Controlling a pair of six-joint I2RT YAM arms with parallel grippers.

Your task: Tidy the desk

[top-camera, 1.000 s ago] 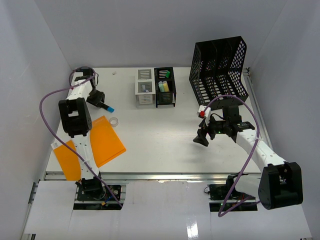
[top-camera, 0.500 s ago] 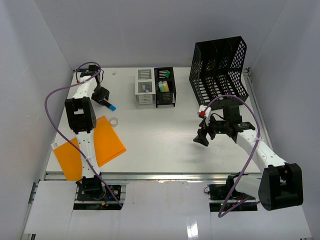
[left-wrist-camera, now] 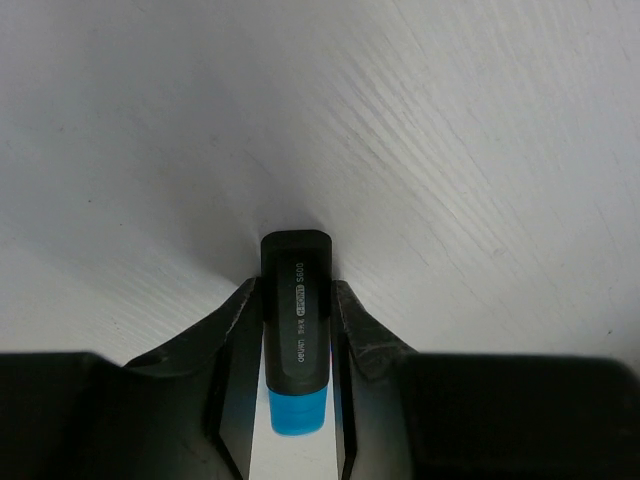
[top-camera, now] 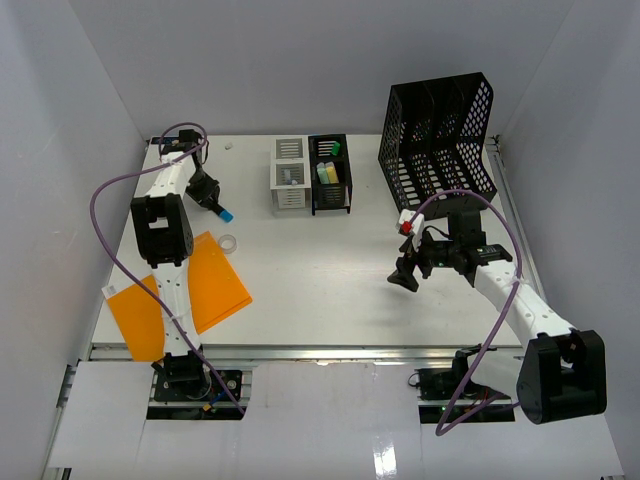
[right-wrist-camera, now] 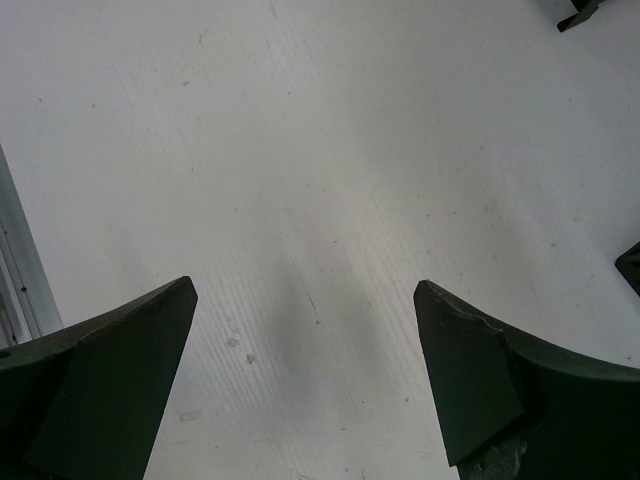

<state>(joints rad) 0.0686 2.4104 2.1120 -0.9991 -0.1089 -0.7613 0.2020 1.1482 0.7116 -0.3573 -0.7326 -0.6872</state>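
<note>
Since the jaws of the left gripper point(left-wrist-camera: 296, 292) narrowed, they clamp the blue highlighter point(left-wrist-camera: 296, 310) at the far left of the tabletop point(top-camera: 320, 260), which spans beneath both arms. It is gripped but not yet raised. Jaws of the right gripper point(right-wrist-camera: 305, 380): wide, empty, unmoved over the right half.

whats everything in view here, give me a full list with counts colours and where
desk: one, white, under everything
file rack: one, black, back right
white organiser: one, white mesh, back centre
black organiser: one, black mesh, right of the white one
small items: several, green, yellow, blue, inside the black organiser
tape roll: one, pale, left of centre
folders: two, orange, front left
highlighter: one, black and blue, back left, in the left claw
left claw: one, black, shut on the highlighter
right claw: one, black, open over bare desk, right of centre
</note>
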